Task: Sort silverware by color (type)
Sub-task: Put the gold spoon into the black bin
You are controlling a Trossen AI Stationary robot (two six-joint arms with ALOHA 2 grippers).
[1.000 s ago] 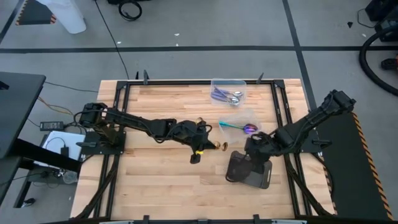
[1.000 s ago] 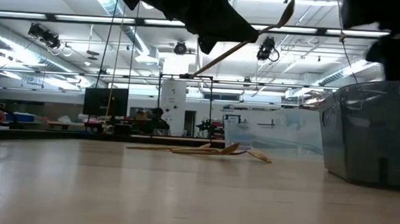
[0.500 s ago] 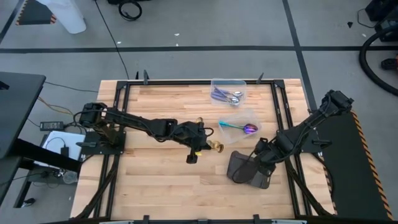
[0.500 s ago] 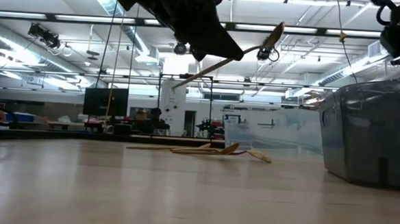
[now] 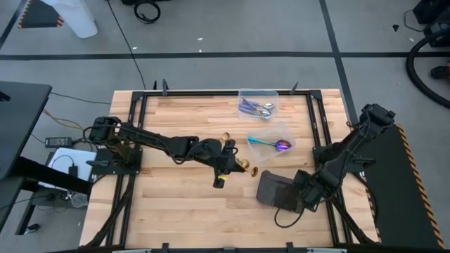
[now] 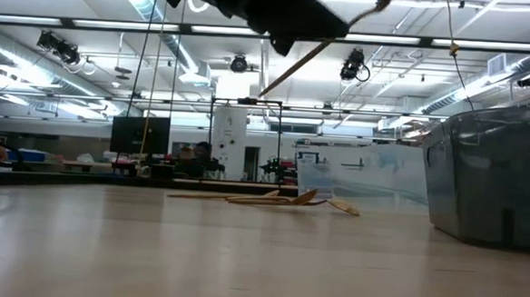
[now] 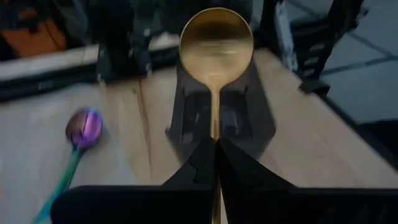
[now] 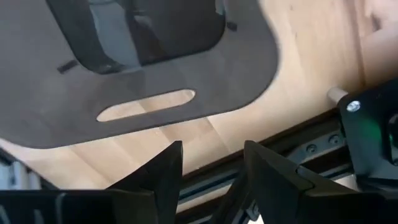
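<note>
My left gripper (image 5: 230, 163) is over the table's middle, shut on a gold spoon (image 7: 216, 43) that is raised above the wood. Its bowl (image 6: 382, 2) points toward the dark grey tray (image 5: 275, 190). More gold spoons (image 6: 271, 200) lie flat on the table. A rainbow spoon (image 7: 84, 127) lies in a clear tub (image 5: 271, 143). Lilac-handled spoons lie in another tub (image 5: 258, 104) at the far edge. My right gripper (image 8: 214, 168) hangs open above the tray's slotted rim (image 8: 146, 104), at the tray's right near corner, with nothing between its fingers. My left gripper pinches the gold spoon's slim handle (image 7: 215, 127) between its two shut fingertips. It comes from the table's left, slanting a little downward, and the spoon runs on ahead in line with the fingers. The spoon is clear of the table and tilted, with the bowl end highest.
Black frame rails (image 5: 320, 133) run along the table's sides, and one (image 8: 292, 146) lies just under my right gripper. Bare wood stretches over the near left part of the table (image 5: 176, 211).
My right gripper has moved from above the tray's middle toward the table's near right corner, sinking a little and tipping to point more steeply down. My left gripper has rolled slightly, so the held spoon now slants more steeply with its bowl higher.
</note>
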